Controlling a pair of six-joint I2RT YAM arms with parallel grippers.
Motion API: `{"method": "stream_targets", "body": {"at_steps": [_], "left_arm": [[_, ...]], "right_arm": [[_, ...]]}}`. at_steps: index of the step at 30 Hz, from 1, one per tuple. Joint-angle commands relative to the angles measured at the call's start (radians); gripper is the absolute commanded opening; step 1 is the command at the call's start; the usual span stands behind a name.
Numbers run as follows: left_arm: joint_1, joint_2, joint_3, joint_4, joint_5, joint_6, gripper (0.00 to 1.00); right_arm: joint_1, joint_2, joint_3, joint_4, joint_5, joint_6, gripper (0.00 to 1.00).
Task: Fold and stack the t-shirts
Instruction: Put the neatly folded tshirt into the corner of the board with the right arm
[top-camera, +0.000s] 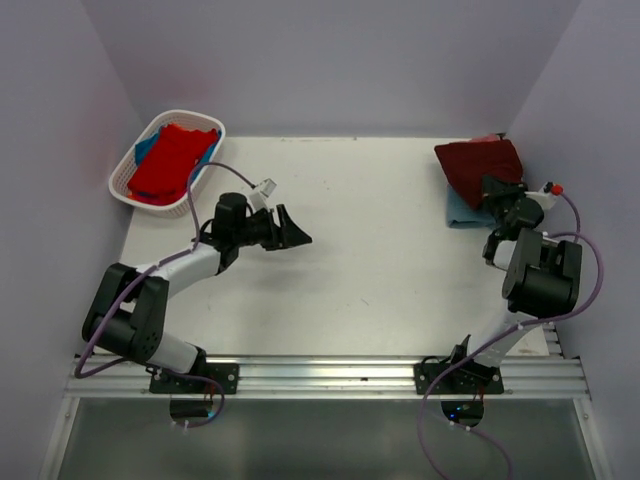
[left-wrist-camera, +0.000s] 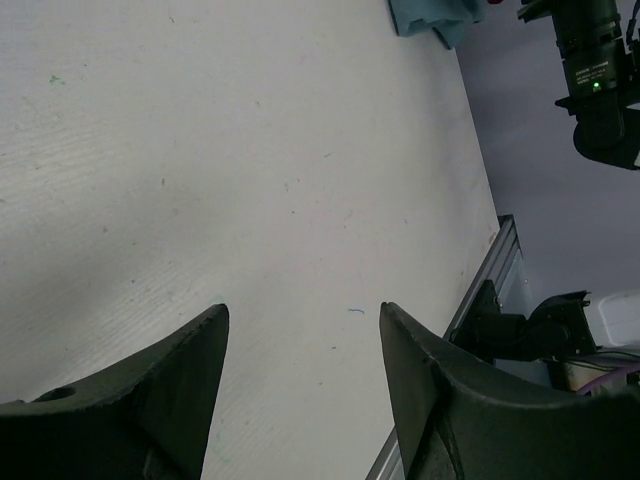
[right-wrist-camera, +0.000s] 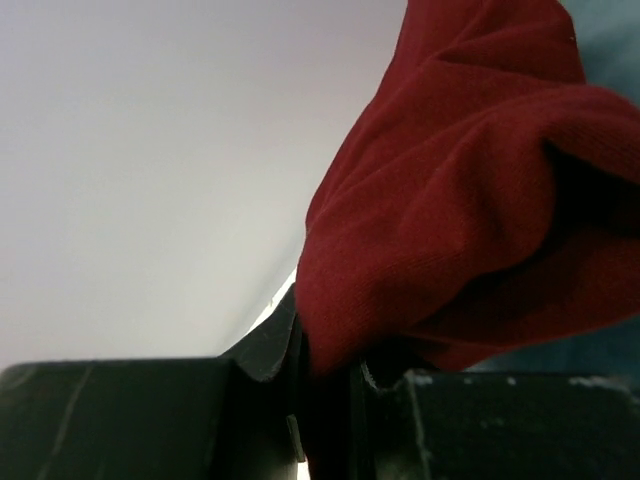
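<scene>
Right gripper (top-camera: 497, 195) pinches an edge of the maroon t-shirt (top-camera: 478, 160) atop the grey-blue t-shirt (top-camera: 460, 213) at the far right of the table (top-camera: 380, 270), best laid flat and square before release; left gripper (top-camera: 290, 232) hangs open, empty, mid-table.

Count: I see one maroon shirt (top-camera: 478, 165), one grey-blue shirt (top-camera: 462, 212), one red shirt (top-camera: 170, 160), probably one blue shirt (top-camera: 146, 148); one basket (top-camera: 122, 183).
</scene>
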Motion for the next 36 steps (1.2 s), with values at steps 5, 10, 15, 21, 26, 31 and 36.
{"method": "stream_targets", "body": {"at_steps": [5,10,15,21,26,31,36], "left_arm": [[-0.004,-0.032,-0.035,0.065,0.02,0.001,0.65],[-0.004,-0.044,-0.031,0.059,0.016,0.0,0.69],[-0.004,-0.067,-0.034,0.043,0.008,0.0,0.72],[-0.002,-0.086,-0.036,0.043,-0.002,-0.002,0.73],[-0.002,-0.078,-0.04,0.057,-0.003,-0.005,0.71],[-0.002,-0.078,-0.065,0.077,-0.001,-0.005,0.68],[-0.002,-0.072,-0.098,0.106,0.001,-0.009,0.66]], "right_arm": [[0.002,-0.191,0.109,-0.583,0.105,-0.109,0.59],[0.022,-0.344,0.094,-0.839,0.147,-0.176,0.78],[0.065,-0.559,0.077,-1.122,0.219,-0.284,0.8],[0.082,-0.679,0.097,-1.182,0.239,-0.334,0.68],[0.079,-0.437,0.198,-1.133,0.095,-0.301,0.0],[0.084,-0.255,0.211,-0.959,0.248,-0.217,0.0],[0.091,-0.143,0.214,-0.974,0.491,-0.169,0.0]]}}
